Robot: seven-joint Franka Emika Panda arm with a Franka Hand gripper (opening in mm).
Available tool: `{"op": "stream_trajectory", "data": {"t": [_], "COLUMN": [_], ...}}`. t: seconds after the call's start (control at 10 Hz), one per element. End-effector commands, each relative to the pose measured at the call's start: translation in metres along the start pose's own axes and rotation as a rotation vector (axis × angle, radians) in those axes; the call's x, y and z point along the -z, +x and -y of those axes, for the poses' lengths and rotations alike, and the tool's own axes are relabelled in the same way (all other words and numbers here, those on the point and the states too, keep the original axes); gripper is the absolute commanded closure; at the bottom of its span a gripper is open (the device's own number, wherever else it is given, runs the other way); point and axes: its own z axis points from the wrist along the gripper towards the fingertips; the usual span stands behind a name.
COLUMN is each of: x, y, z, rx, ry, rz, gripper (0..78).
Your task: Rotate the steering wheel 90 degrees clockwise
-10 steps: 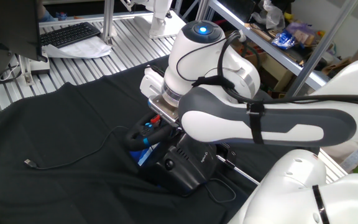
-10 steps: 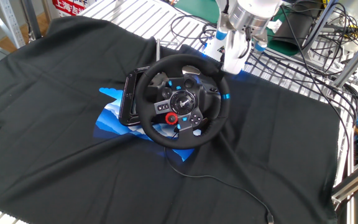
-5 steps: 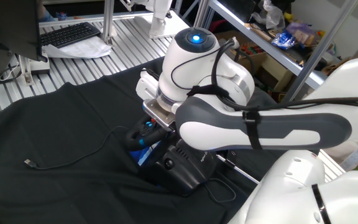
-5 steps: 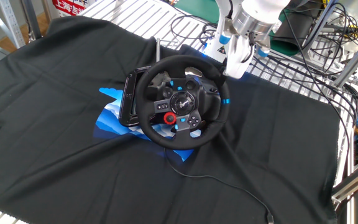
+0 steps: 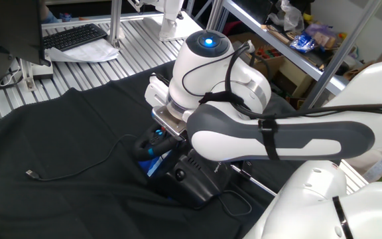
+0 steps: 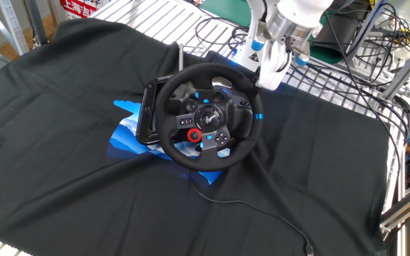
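Observation:
The black steering wheel sits tilted on its black base in the middle of the black cloth. Its blue rim stripe is at the right side, and the red hub button is at the lower left of the hub. My gripper is at the wheel's upper right rim, and its black fingers are closed on the rim. The gap between the fingers does not show. In the one fixed view my arm hides most of the wheel, and the gripper is partly visible there.
A blue and white sheet lies under the base. The wheel's cable runs off toward the front right. A loose USB cable lies on the cloth. A keyboard, metal racks and more cables stand around the table.
Since a second ago my gripper has moved slightly down and right, still on the rim, and the blue stripe has moved a little further clockwise. Nothing has changed in the last half second.

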Motion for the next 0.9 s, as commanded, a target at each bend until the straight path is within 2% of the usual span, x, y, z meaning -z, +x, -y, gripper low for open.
{"op": "stream_trajectory", "data": {"t": [0.1, 0.9], "x": [-0.0076, -0.0155], "y": [0.0022, 0.0075], "z": [-0.001, -0.0037], "rx": [-0.027, -0.071], "ry": [-0.003, -0.021], "rz": [0.019, 0.062], "gripper": [76.4, 76.4]}}
